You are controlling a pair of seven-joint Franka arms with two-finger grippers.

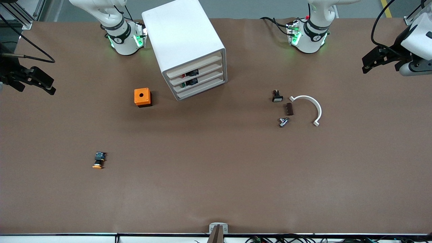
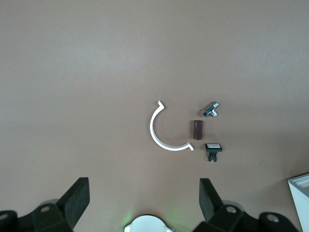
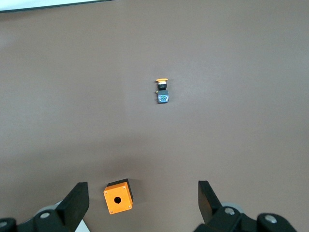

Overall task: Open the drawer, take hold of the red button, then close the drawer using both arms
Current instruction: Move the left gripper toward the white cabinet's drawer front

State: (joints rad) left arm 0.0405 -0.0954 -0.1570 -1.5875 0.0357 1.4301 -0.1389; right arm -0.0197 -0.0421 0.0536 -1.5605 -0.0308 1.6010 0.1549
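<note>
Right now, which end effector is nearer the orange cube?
Right. The right end effector hangs at its own end of the table, the orange cube on that side; the left end effector hangs at the other end.

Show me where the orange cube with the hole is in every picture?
Front view: the orange cube sits on the table beside the white cabinet, toward the right arm's end.
Left wrist view: the cube is not in it.
Right wrist view: it lies between the right gripper's open fingers, low in the picture.
Shared landmark: the orange-capped button, also seen in the right wrist view.
</note>
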